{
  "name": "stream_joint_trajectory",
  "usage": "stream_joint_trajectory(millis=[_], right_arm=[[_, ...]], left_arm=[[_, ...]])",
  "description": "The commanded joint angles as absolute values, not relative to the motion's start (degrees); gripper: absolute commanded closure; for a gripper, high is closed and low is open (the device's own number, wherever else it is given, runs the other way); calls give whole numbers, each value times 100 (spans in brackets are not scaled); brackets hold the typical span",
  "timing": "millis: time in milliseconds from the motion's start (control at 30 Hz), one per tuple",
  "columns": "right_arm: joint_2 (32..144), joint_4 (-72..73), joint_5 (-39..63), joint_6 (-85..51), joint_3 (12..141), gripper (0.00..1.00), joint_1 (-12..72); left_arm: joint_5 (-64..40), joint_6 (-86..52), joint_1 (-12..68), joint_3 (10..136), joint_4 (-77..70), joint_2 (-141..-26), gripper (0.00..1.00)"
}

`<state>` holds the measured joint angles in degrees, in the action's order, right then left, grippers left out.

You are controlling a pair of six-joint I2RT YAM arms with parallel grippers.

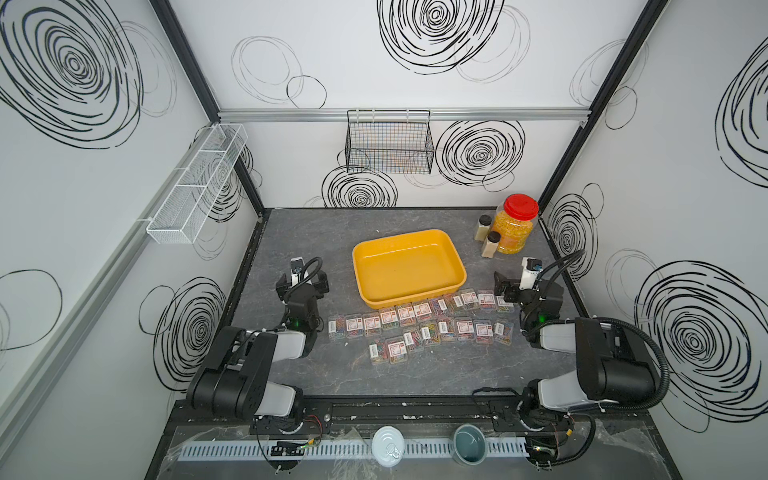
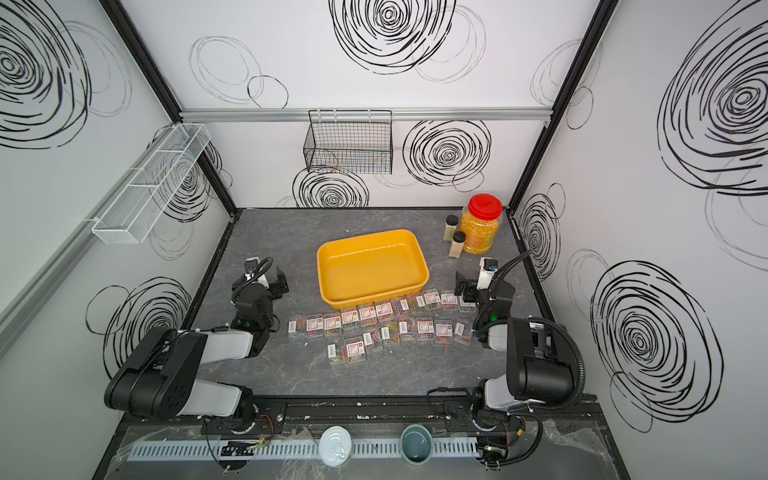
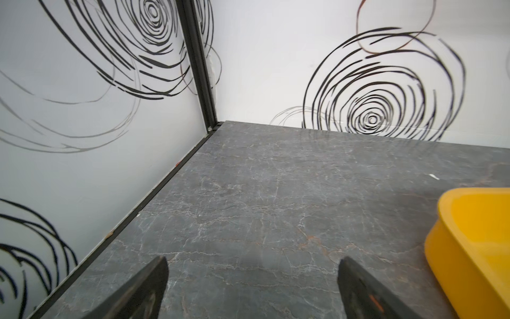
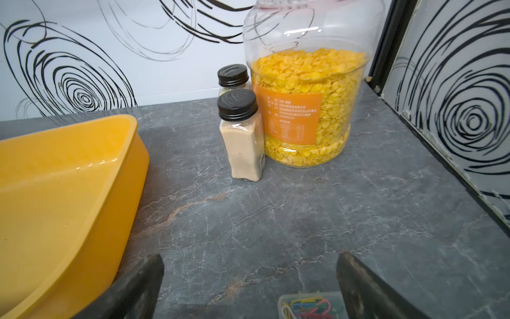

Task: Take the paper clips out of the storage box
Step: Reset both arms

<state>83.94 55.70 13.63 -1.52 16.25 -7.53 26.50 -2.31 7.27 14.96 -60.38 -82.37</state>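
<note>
The storage box (image 1: 405,270), a glossy yellow-orange plastic tray with rounded corners and a rolled rim, sits mid-surface. The paper clips (image 1: 422,311), small clear rectangular cases of multicoloured wire with white-and-red labels, lie outside it in ragged rows along the box's near side, the closest row just beside its wall. The surface (image 1: 415,374) is dark grey, veined like marble with faint rust streaks. Beyond the box's far right corner stand a clear red-lidded jar (image 1: 515,230) of yellow flakes and two black-capped bottles (image 1: 492,243) of beige powder. The white walls (image 1: 332,62) carry black scribbled spirals. A black wire basket (image 1: 388,143) hangs behind the box and a white mesh rack (image 1: 195,183) to its left. The left jaws, left of the box, and the right jaws, right of it, stand spread and grip nothing.
</note>
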Motion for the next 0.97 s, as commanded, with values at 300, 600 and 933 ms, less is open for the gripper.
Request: stream_joint_trajectory(millis=[300, 600, 933], right_arm=[[8552, 5246, 154, -87, 2053, 0, -196], [8534, 5246, 100, -104, 2030, 0, -193], [8534, 5247, 104, -105, 2026, 0, -198]], left_arm=[[1762, -77, 528, 1283, -6975, -8371, 1], [1723, -88, 503, 1313, -6931, -8377, 1], [1663, -106, 473, 1316, -6916, -8375, 1]])
